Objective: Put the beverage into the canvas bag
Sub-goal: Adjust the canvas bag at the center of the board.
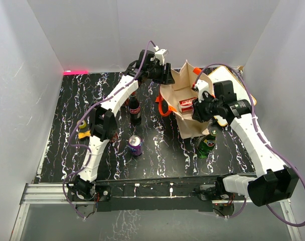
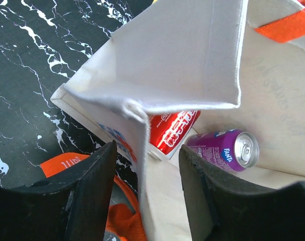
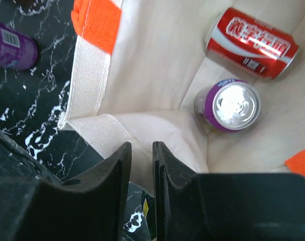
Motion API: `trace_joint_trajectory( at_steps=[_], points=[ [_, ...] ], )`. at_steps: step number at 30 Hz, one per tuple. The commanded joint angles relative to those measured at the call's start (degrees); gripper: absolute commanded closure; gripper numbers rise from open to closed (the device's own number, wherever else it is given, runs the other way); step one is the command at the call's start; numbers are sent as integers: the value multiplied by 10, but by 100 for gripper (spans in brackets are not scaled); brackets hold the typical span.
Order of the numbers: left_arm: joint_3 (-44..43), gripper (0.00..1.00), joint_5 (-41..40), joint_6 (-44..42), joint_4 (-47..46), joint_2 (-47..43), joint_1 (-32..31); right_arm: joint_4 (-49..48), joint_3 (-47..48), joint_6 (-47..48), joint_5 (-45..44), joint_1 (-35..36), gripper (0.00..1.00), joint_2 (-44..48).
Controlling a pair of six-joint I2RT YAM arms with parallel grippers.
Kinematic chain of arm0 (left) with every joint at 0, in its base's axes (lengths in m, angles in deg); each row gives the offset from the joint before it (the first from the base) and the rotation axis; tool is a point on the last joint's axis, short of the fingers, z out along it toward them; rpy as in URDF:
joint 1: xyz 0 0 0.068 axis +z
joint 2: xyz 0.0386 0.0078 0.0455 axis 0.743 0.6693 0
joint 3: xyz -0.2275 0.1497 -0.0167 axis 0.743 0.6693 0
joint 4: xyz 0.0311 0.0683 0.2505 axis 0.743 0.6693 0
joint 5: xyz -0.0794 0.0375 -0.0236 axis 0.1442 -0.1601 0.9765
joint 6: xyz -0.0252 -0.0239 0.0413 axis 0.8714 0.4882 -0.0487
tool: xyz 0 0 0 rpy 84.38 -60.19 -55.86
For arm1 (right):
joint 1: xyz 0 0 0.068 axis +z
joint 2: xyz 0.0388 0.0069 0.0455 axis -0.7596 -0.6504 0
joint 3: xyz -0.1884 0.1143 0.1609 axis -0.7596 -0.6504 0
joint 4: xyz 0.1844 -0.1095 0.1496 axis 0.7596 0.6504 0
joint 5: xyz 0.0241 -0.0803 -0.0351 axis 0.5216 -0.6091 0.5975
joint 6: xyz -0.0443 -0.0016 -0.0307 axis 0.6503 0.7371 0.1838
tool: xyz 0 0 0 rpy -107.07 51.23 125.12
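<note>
Evidently the canvas bag (image 1: pixel 178 86) stood open right of centre, a red cola can (image 3: pixel 253 42) and a purple Fanta can (image 3: pixel 229 106) lying inside. The left gripper (image 2: pixel 147 150) straddled its far-left corner, jaws apart. The right gripper (image 3: pixel 141 148) pinched the near rim, jaws almost together. The cloth looked soft and floppy, best held by its hemmed edge.

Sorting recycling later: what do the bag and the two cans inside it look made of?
The canvas bag: woven beige cloth, matt, seen in its soft folds and stitched hem. The purple can and red can: probably thin metal, glossy printed sides; the purple one shows a shiny silver top with pull tab.
</note>
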Motion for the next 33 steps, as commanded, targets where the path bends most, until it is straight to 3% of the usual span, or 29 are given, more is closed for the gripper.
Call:
trace_joint_trajectory(
  at_steps=[1, 8, 17, 26, 33],
  points=[
    [-11, 51, 3, 4, -8, -16, -2, 27, -51, 39, -29, 0, 74, 20],
    [10, 59, 2, 4, 2, -26, -2, 2, -112, 44, -45, 0, 74, 20],
    [36, 73, 9, -1, 6, -45, -3, -18, -80, 25, -45, 0, 74, -16],
    [52, 100, 25, -8, 5, -54, -9, -97, -3, -49, -49, 0, 58, -69],
    [77, 100, 38, 0, -2, -69, -12, -150, 67, -86, -54, 0, 48, -124]
  ],
)
